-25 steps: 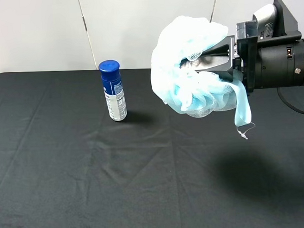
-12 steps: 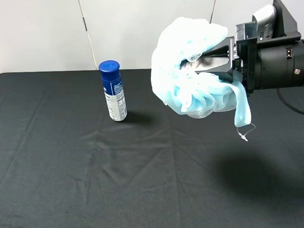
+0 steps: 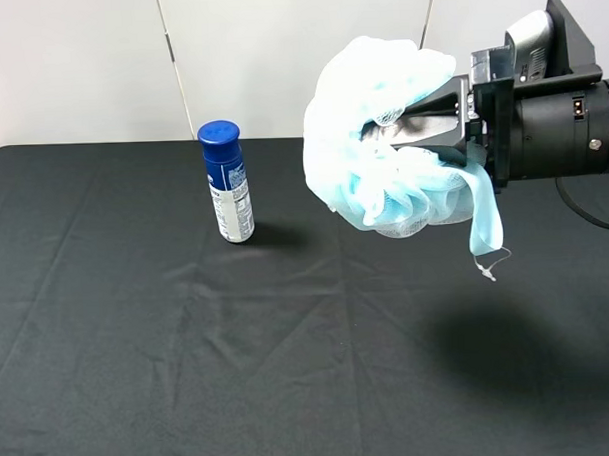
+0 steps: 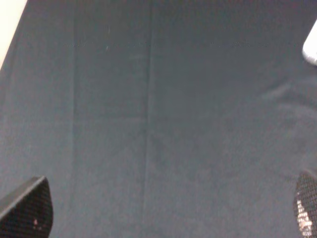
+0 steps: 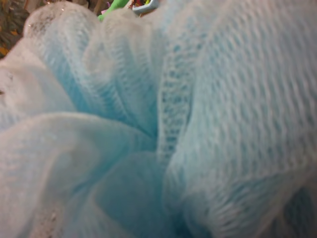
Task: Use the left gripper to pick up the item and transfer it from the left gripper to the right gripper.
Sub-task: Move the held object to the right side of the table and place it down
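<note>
Nothing has visibly moved since the earlier frames: the item (image 3: pixel 350 96) hangs in the same spot, lifted well above the black cloth (image 3: pixel 138 344) at the right of the exterior view. The right gripper (image 3: pixel 401 125) reaches in level from the right, its fingers pinching the mesh, which bulges above and below them. The squeezed ball runs slightly taller than wide and bulges leftward, away from the arm. Its ribbon loop (image 3: pixel 481 217) dangles straight down on the arm side. In the right wrist view the mesh (image 5: pixel 158 119) fills almost everything.

The left gripper (image 4: pixel 166 215) is spread wide over bare cloth, holding nothing; a pale shape at that view's edge is too cropped to identify.

A blue-capped spray can (image 3: pixel 226 183) stands upright near the table's back edge, well apart from the item, with bare cloth beneath and in front.
</note>
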{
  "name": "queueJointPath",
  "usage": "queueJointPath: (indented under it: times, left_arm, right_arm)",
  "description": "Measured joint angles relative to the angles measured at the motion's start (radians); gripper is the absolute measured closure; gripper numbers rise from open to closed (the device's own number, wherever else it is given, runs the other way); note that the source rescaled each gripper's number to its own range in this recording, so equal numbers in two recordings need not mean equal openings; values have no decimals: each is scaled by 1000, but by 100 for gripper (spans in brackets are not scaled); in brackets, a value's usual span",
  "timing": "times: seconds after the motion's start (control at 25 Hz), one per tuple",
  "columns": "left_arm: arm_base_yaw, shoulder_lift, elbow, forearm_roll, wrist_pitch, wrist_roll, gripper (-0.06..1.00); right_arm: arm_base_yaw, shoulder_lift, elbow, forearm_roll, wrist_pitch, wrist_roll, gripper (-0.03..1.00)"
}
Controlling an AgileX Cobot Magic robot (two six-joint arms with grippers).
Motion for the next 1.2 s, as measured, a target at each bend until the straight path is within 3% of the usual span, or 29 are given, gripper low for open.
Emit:
queueJointPath:
  times: [0.32, 0.52, 0.72, 0.88, 1.2]
  left_arm:
    - [0, 0, 39, -3, -16, 0, -2]
    - [0, 0, 39, -5, -16, 0, -2]
    - [0, 0, 39, -5, -16, 0, -2]
    - [0, 0, 39, -5, -16, 0, -2]
    - [0, 0, 39, -6, -16, 0, -2]
  right_arm:
    - [0, 0, 0, -12, -55, 0, 97]
    - [0, 0, 0, -115, -162, 13, 97]
    - [0, 0, 0, -348, -325, 134, 97]
    - [0, 0, 1, -603, -425, 279, 97]
    - [0, 0, 1, -1061, -501, 520, 97]
